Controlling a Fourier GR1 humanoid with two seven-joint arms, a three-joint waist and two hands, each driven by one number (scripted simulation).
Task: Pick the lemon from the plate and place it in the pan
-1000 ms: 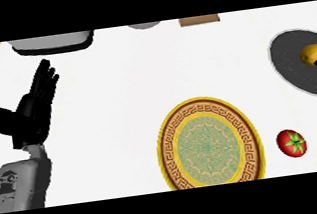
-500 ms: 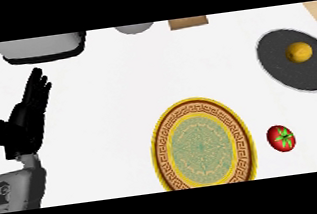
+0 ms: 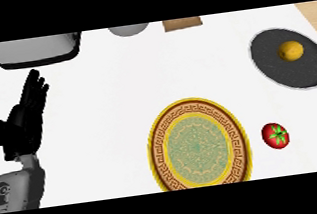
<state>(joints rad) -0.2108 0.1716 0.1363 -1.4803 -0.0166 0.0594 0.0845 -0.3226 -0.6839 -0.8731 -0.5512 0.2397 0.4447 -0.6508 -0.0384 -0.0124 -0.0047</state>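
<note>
Sitting inside the dark pan point(image 3: 290, 64) at the bench's point(image 3: 150, 80) right side, the lemon point(image 3: 291, 50) lies well apart from the patterned plate point(image 3: 199, 145). Left hand point(image 3: 22, 122) rests spread wide, holding nothing, near the left edge.

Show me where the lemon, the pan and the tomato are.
lemon point(image 3: 291, 50), head view, middle of its yellow skin.
pan point(image 3: 271, 61), head view, bare dark floor left of the lemon.
tomato point(image 3: 275, 135), head view, its green stem top.
</note>
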